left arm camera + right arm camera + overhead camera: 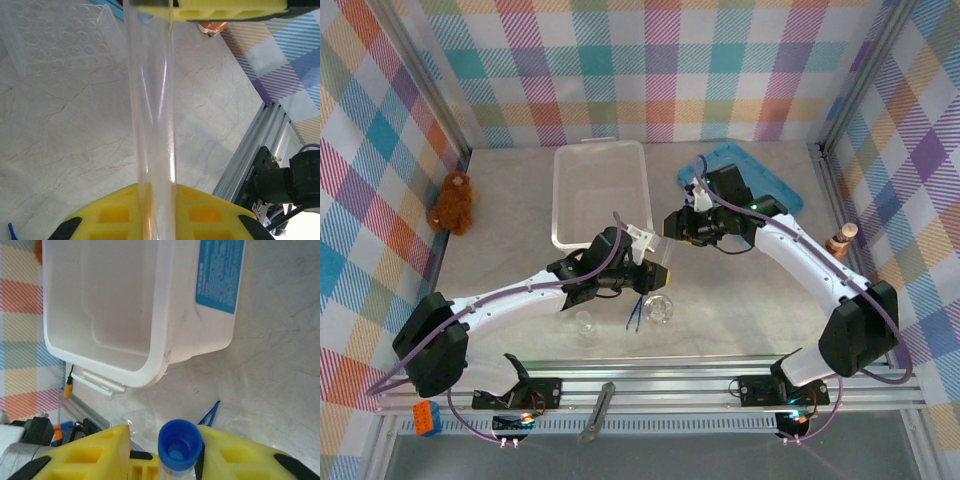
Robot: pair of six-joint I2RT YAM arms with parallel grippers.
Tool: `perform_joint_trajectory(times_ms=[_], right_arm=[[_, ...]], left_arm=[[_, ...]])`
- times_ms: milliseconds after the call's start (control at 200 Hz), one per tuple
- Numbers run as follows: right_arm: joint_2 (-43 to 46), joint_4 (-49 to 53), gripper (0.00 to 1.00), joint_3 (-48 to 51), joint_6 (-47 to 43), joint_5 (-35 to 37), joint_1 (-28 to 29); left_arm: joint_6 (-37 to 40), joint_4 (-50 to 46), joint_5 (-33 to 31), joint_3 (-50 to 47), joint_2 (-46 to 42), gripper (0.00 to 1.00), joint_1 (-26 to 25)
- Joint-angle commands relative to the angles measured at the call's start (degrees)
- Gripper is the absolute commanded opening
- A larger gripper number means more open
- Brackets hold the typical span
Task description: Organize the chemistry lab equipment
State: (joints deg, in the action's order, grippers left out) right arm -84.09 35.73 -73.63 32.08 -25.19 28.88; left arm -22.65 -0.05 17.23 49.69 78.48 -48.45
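On the table near you sit a small clear glass beaker (585, 322), thin dark-blue tweezers (634, 313) and a round clear glass flask (660, 308), all close together. A little farther back, your left gripper (157, 220) is pressed together on one end of a thin clear tube (152, 110), pinching it between its yellow pads. The tube is up in the air, near the corner of the big white plastic box (600, 190). It reaches across to your right gripper (167, 455), and its round blue cap (180, 442) sits between that gripper's yellow fingers. I cannot tell if they squeeze the cap yet. There seems to be a small gap on one side.

The tube is likely very light, hard and smooth, so it can slip or turn in the pads. It may crack if you squeeze hard. Hold it at the cap, which looks less slippery, and squeeze softly. Do not let both grippers pull or bend it.
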Motion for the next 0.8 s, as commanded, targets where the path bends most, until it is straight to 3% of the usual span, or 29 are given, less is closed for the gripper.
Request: perform_joint_trajectory(times_ms=[0, 400, 605, 795], right_arm=[[-0.29, 1.83, 0.36, -1.87, -1.83, -3.04, 0.03], [-0.73, 1.62, 0.21, -1.66, -1.96, -4.34, -1.00], [0.53, 0.45, 0.20, -0.87, -1.15, -3.15, -1.37], [3.60, 0.03, 0.21, 0.36, -0.91, 2.92, -1.37]], left_arm=[[0.53, 0.37, -0.35, 0.78, 0.21, 0.06, 0.59], [0.76, 0.06, -0.18, 0.88, 0.10, 0.08, 0.57], [0.88, -0.63, -0.68, 1.10, 0.01, 0.24, 0.62], [0.64, -1.20, -1.58, 1.37, -1.19, 0.42, 0.62]])
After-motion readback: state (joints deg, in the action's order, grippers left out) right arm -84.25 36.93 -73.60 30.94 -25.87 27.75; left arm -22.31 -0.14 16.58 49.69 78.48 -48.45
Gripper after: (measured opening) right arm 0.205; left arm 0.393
